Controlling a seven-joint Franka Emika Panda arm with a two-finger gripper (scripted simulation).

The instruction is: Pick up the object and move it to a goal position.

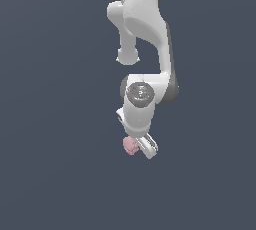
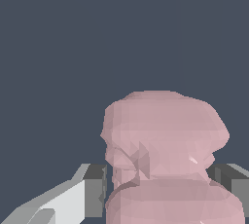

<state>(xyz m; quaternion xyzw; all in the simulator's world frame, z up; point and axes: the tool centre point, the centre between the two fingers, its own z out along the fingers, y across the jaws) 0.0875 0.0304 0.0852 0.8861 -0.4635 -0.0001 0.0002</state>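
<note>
Both fingers (image 2: 95,189) of the gripper (image 2: 163,189) appear to flank the pink object (image 2: 163,135), open around it.

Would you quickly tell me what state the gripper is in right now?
Gripper: open around the pink clump, a finger on either side.

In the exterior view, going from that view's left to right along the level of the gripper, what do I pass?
Bare dark background, then the pale-pink lumpy object, then the white gripper right against it, then bare background again.
</note>
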